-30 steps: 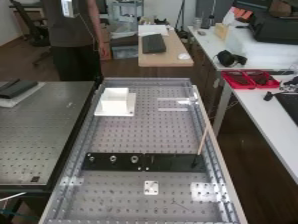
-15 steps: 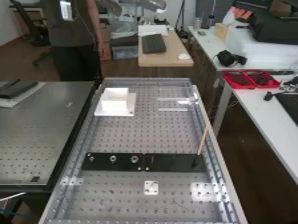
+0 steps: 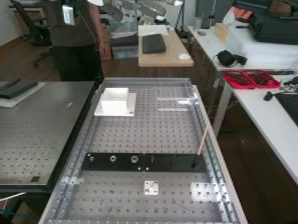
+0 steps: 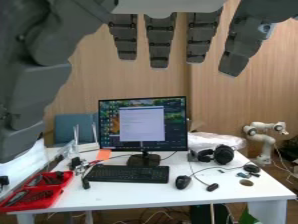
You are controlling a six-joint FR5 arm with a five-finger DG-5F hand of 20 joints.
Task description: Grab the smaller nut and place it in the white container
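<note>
The dark grey mechanical hand hangs open — I'd centre it above the small silver metal nut (smallest, I reckon), then pinch opposite sides lightly.

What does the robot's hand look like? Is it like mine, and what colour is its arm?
A bit like yours! The hand has dark grey, blocky fingers that get narrower towards their tips, with lines between the pieces, and a big, chunky dark grey thumb. The arm, high up behind the bench, is whitish with smooth, rounded parts.
</note>
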